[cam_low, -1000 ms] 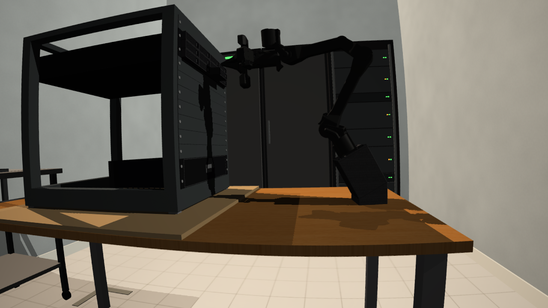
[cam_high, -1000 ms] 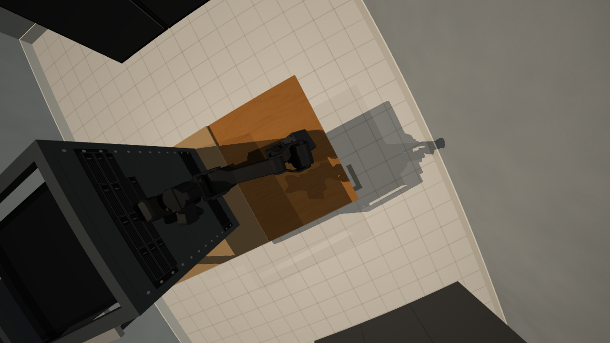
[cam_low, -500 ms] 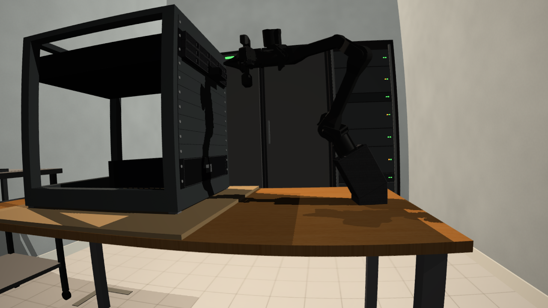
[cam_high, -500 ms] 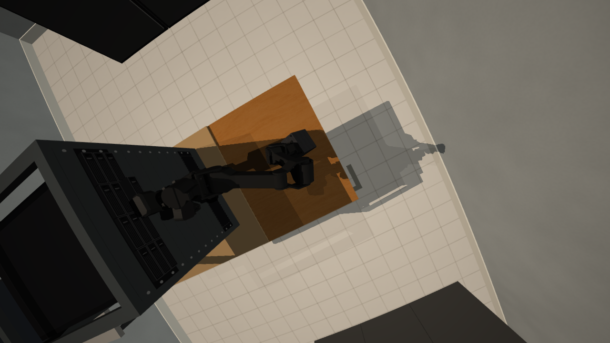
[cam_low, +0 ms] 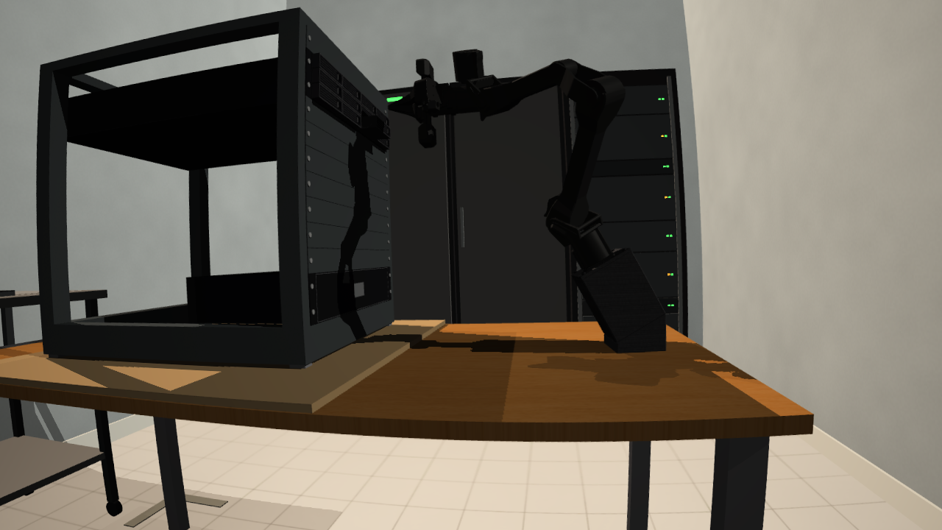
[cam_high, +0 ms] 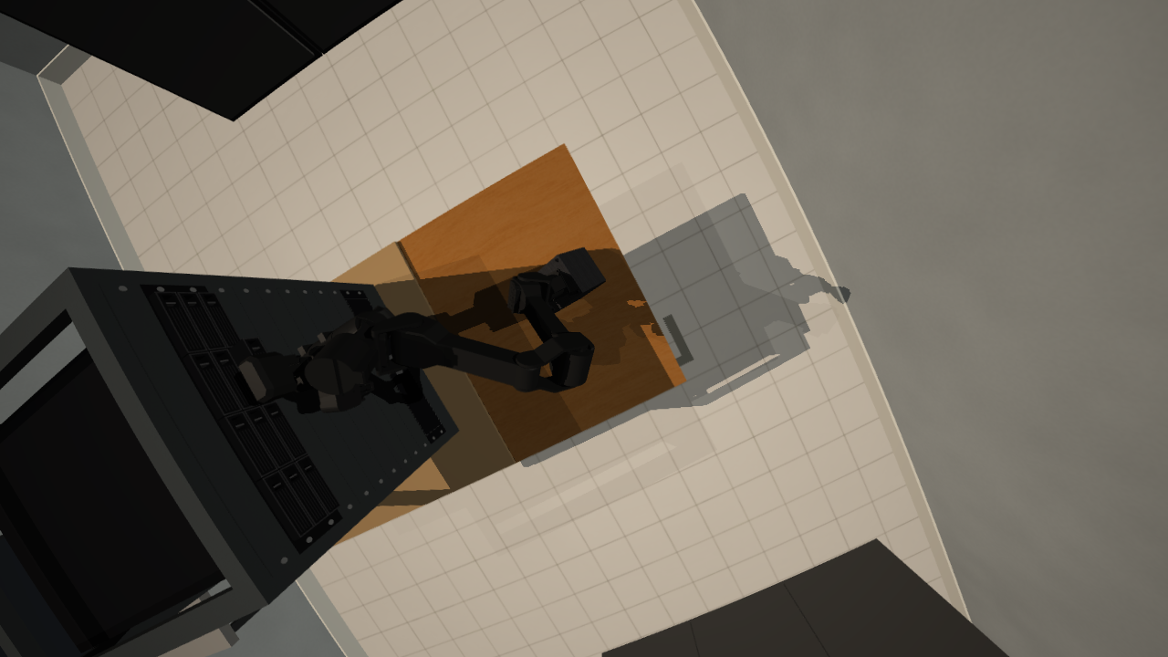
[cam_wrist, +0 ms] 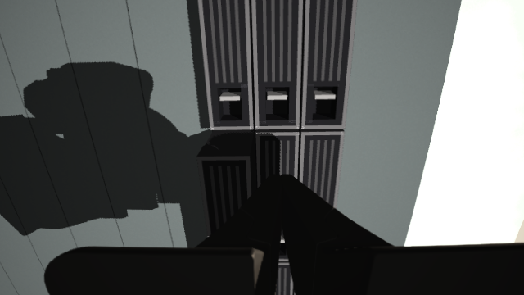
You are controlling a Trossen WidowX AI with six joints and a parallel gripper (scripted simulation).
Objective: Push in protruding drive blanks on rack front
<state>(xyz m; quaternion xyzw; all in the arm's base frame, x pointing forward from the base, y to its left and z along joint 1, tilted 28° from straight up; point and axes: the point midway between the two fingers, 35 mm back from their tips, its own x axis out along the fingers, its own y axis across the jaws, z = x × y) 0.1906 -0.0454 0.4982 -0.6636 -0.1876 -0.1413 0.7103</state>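
The protruding drive blank stands proud high on the front of the rack, in the wrist view's left column. It looks light and rigid; no grip is needed, just a square push mid-face (gently, since the rack stands loose on the surface). The hand is clenched on nothing. No brand or writing is readable.

The tabletop is orange-brown with wood grain.
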